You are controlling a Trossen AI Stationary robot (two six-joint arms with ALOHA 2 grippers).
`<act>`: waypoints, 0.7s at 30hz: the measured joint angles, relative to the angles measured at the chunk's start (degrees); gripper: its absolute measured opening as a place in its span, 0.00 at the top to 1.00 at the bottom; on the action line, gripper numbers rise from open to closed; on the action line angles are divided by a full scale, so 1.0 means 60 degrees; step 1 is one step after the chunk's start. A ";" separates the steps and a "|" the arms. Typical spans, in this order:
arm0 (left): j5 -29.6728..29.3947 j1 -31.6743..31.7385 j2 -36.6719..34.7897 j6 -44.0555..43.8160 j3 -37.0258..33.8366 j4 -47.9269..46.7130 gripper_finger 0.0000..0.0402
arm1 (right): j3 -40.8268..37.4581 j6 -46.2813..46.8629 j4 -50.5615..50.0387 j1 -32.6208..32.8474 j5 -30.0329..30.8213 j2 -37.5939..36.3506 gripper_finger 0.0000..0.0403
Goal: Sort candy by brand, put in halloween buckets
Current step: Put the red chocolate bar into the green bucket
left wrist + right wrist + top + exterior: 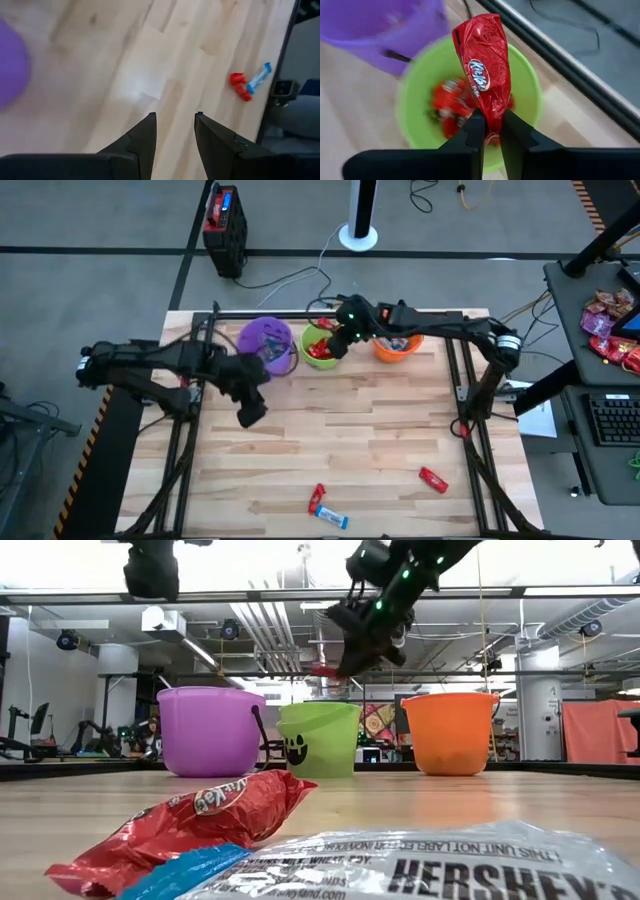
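Note:
My right gripper (491, 114) is shut on a red KitKat wrapper (482, 60) above the lime green bucket (320, 348), which has red candy inside (451, 102). The purple bucket (265, 340) stands to its left and the orange bucket (397, 346) to its right, in a row at the table's far edge. My left gripper (175, 116) is open and hovers over bare wood in front of the purple bucket (250, 415). Near the table's near edge lie a red piece (432, 479) and a red and a blue-and-white piece together (325, 508). My right gripper pinches the red KitKat wrapper by one end (492, 131) between its two fingers. The rest of the wrapper sticks out past the fingertips (476, 122). It is lifted clear, over the green bucket's mouth (325, 670).
The three buckets stand close together on the wooden table (360, 430). In the low view a red KitKat wrapper (200, 820) and a Hershey's wrapper (440, 870) lie right before the camera. Black frame rails run along the table's sides (465, 395). A side desk at the right holds red-pink bags (610, 330).

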 joint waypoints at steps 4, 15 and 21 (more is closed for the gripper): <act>-0.0349 -0.1019 -0.0007 -0.1764 -0.0242 0.0548 0.71 | 0.0633 -0.0056 -0.1098 -0.0356 -0.0256 0.0546 0.83; -0.2118 -0.2722 0.0746 -0.4952 -0.0242 0.1460 0.69 | 0.0957 -0.0721 -0.2088 -0.0407 -0.0652 0.0406 0.52; -0.2109 -0.3232 0.2215 -0.5789 -0.0222 0.2588 0.59 | 0.0957 -0.0837 -0.3033 -0.0272 -0.1528 -0.0449 0.49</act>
